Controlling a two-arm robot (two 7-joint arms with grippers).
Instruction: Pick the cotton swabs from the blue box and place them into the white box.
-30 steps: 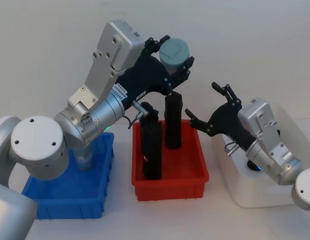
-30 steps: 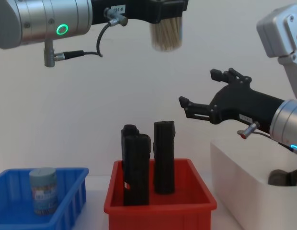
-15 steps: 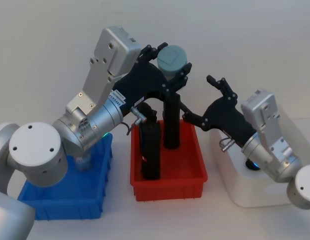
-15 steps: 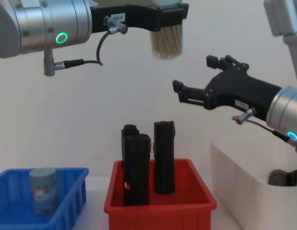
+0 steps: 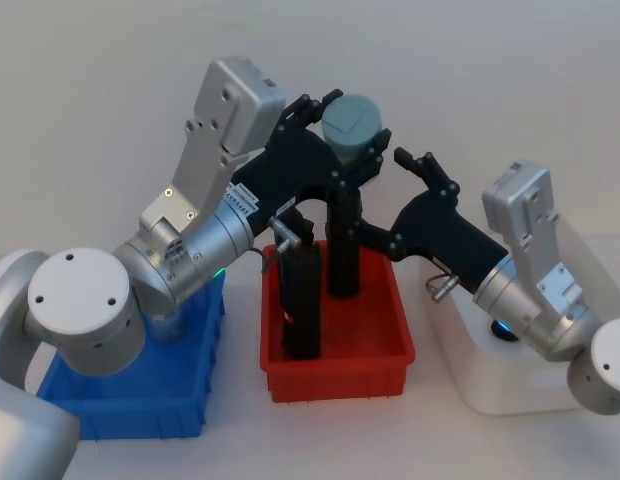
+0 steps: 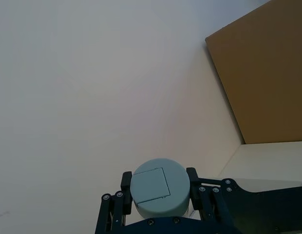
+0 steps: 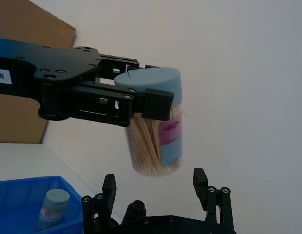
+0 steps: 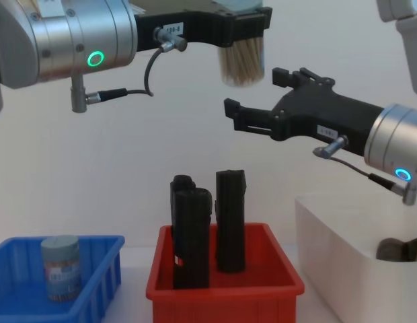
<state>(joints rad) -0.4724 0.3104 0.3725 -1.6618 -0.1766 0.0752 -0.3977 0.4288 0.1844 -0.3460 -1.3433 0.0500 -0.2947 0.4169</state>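
My left gripper (image 5: 345, 130) is shut on a clear tub of cotton swabs (image 5: 352, 122) with a pale blue-grey lid, held high over the red bin. The chest view shows the tub (image 8: 242, 64) hanging below those fingers (image 8: 252, 23). My right gripper (image 5: 383, 195) is open just to the right of and below the tub (image 7: 158, 141), not touching it, its fingers (image 7: 199, 178) spread wide. A second tub (image 8: 60, 267) stands upright in the blue box (image 8: 101, 266). The white box (image 5: 490, 385) sits at the right under my right arm.
A red bin (image 5: 340, 360) between the two boxes holds three tall black blocks (image 5: 303, 300) standing upright beneath the grippers. A grey rounded thing (image 8: 397, 249) lies inside the white box (image 8: 336, 256). A brown board (image 6: 263, 73) leans by the wall.
My right gripper has risen and moved left, closing in on the held tub. My left gripper has kept the tub high, shifting slightly right.
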